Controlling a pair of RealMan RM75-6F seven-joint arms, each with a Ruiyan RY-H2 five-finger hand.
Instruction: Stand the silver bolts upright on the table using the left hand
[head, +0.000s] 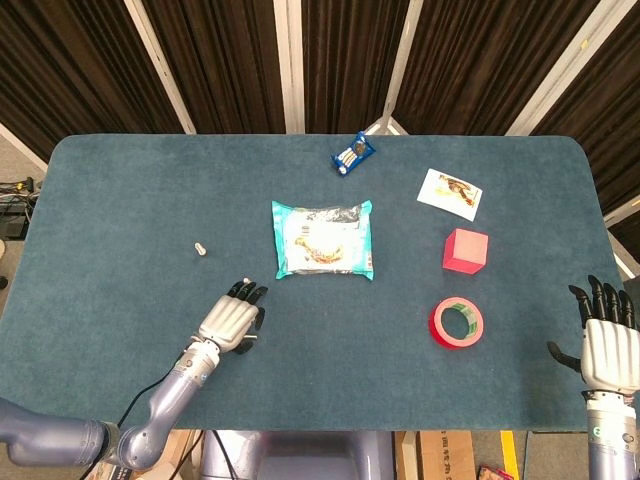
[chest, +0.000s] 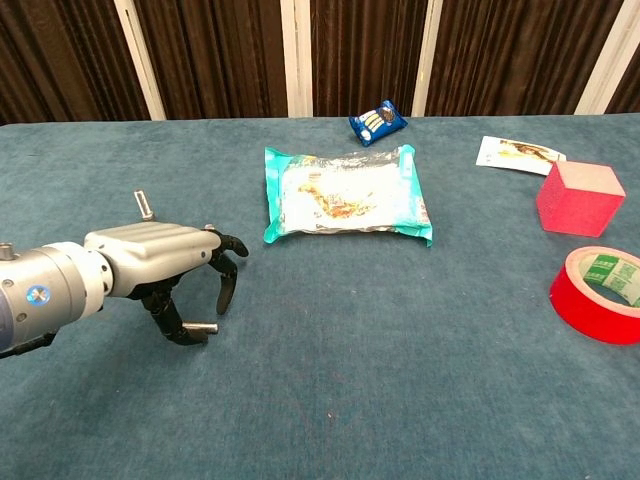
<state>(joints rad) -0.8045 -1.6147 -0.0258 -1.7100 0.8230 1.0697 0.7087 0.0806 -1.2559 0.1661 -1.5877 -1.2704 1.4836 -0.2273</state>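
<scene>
A small silver bolt (chest: 204, 327) lies on its side on the blue table, also visible in the head view as the same bolt (head: 251, 337) just right of my left hand. My left hand (chest: 160, 262) (head: 229, 319) arches over it palm down, fingers apart; a dark thumb tip touches the bolt's end, and the bolt is not lifted. A second silver bolt (chest: 145, 205) (head: 200, 247) stands further back to the left, apart from the hand. My right hand (head: 607, 340) hovers open off the table's right front corner.
A teal snack pack (chest: 345, 193) lies in the middle, a small blue packet (chest: 377, 121) behind it. On the right lie a white card (chest: 518, 153), a red cube (chest: 578, 197) and a red tape roll (chest: 605, 279).
</scene>
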